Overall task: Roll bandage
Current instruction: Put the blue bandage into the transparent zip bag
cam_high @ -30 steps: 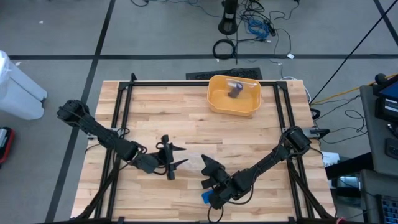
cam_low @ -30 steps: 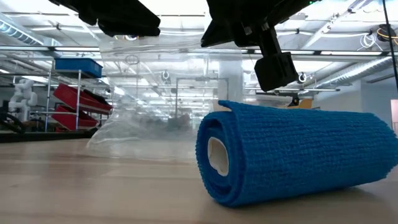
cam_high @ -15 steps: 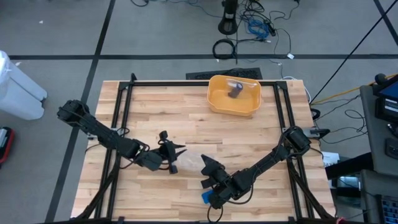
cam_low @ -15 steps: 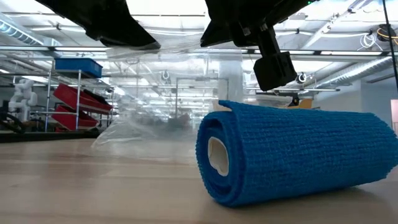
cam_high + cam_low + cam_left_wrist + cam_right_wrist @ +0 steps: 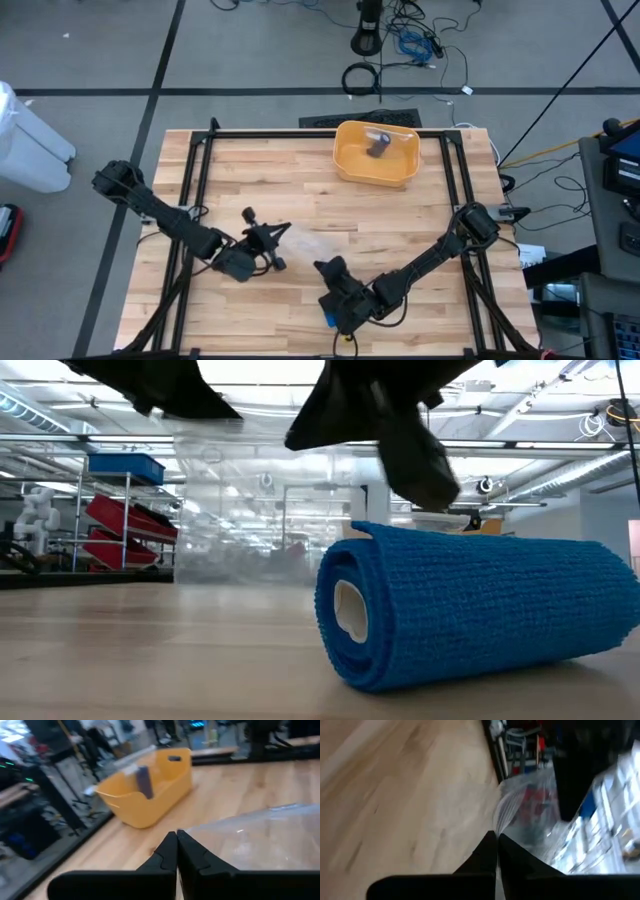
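While the bandage (image 5: 470, 605) lies rolled on the table (image 5: 300, 170), both grippers, left (image 5: 281, 232) and right (image 5: 322, 267), are pinched on the bag (image 5: 260, 832).

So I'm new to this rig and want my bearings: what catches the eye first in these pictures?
The rolled blue bandage fills the low view, lying on its side on the wooden table near the front edge. Behind it a clear plastic bag is pinched at its edge by the shut left tool and the shut right tool. A yellow tub sits at the table's far edge.
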Robot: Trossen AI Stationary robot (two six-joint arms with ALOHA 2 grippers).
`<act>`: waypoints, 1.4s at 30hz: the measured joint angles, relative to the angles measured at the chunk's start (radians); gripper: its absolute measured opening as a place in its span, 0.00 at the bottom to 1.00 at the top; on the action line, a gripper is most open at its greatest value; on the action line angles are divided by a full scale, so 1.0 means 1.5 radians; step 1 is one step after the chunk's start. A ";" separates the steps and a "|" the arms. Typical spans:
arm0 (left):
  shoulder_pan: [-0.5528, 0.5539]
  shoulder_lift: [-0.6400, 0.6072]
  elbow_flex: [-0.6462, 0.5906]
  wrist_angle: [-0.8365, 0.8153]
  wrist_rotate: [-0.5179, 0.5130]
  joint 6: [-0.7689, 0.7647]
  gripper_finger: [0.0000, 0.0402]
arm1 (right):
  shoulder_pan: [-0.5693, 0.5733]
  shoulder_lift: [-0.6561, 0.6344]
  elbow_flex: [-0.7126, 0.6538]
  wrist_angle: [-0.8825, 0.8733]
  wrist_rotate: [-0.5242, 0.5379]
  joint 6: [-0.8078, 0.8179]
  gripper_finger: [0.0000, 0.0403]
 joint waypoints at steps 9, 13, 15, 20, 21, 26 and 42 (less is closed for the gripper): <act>-0.093 0.000 0.000 0.043 -0.212 0.056 0.00 | -0.025 -0.006 0.002 0.010 -0.164 0.263 0.00; -0.099 0.000 0.000 0.089 -0.197 0.101 0.00 | -0.058 -0.006 0.002 0.000 -0.251 0.336 0.00; -0.094 0.003 0.000 0.089 -0.169 0.096 0.00 | -0.075 -0.006 0.002 -0.021 -0.280 0.386 0.00; -0.081 0.042 0.000 0.090 -0.140 0.084 0.00 | -0.095 -0.004 0.000 -0.046 -0.302 0.491 0.02; -0.080 0.051 0.000 0.089 -0.139 0.084 0.00 | -0.094 -0.004 0.000 -0.048 -0.303 0.493 0.04; -0.071 0.094 0.000 0.097 -0.120 0.082 0.00 | -0.069 -0.036 -0.001 -0.085 -0.301 0.497 0.16; -0.030 0.267 0.108 0.146 -0.051 0.082 0.00 | 0.029 -0.137 0.001 -0.266 -0.619 0.630 0.54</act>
